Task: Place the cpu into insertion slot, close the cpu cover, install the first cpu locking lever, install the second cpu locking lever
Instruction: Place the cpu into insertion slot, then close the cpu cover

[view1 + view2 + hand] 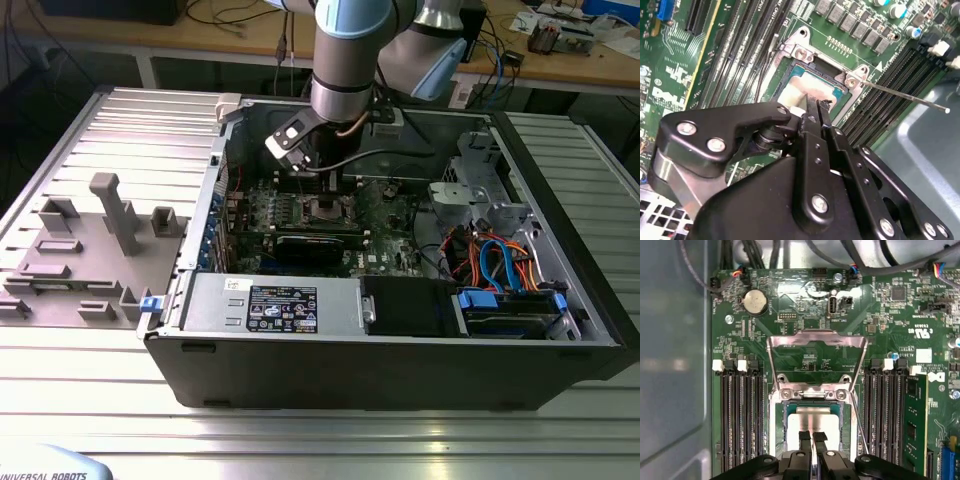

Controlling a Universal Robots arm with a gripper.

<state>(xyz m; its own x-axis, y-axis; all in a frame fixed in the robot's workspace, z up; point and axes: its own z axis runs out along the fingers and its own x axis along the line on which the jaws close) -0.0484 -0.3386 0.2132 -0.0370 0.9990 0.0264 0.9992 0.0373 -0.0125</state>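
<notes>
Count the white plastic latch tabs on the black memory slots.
4. Two white plastic latch tabs cap the slot bank nearer the grey case wall; two cap the bank holding the green memory module. Others may be hidden.

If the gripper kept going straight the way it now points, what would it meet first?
Most likely the cpu, lying in the insertion slot right beneath the gripper. The cpu cover stands open, clear of that line. How much gap remains above the chip is unclear.
</notes>
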